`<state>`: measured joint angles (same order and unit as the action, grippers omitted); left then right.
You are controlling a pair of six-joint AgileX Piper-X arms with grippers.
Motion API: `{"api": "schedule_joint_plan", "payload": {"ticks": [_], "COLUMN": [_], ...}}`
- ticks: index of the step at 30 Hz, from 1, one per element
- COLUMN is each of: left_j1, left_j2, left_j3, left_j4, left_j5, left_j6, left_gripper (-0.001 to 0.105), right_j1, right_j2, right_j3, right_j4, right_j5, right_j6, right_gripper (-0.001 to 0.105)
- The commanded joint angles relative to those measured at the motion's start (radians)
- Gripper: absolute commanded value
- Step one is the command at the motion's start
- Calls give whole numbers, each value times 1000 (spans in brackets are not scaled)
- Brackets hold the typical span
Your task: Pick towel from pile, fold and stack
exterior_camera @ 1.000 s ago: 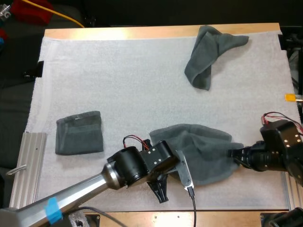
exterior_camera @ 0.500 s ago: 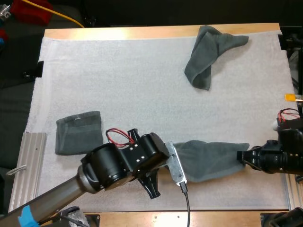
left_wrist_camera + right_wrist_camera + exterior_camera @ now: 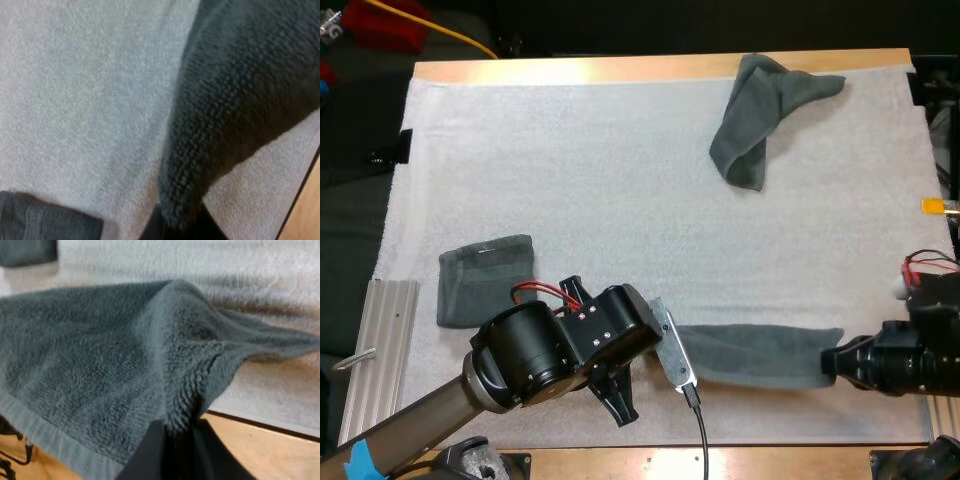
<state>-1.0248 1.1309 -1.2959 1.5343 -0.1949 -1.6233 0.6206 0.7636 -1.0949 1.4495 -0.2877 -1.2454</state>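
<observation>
A dark grey-green towel hangs stretched between my two grippers near the mat's front edge. My left gripper is shut on its left end; in the left wrist view the towel runs away from the pinching fingers. My right gripper is shut on the right end, and the right wrist view has the towel spreading out from the fingers. A folded towel lies at the left. A crumpled towel lies at the back, just right of centre.
A metal rail runs along the mat's left front side. The wooden table edge is just in front of the held towel. The white mat is bare in the middle.
Both grippers moved up and apart. The towel went from a loose heap to a taut, narrow strip between them.
</observation>
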Motion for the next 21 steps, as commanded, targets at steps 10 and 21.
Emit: {"api": "schedule_joint_plan", "payload": {"ticks": [10, 21], "left_j1": [-4, 77], "left_j2": [-71, 3], "left_j3": [-56, -14], "left_j4": [38, 6], "left_j5": [34, 49], "left_j6": [-62, -9], "left_gripper": [0, 0], "right_j1": [167, 182], "right_j2": [-9, 127], "right_j3": [-13, -13], "right_j4": [-4, -81], "right_j5": [72, 225], "right_j6": [140, 52], "right_gripper": [4, 4]}}
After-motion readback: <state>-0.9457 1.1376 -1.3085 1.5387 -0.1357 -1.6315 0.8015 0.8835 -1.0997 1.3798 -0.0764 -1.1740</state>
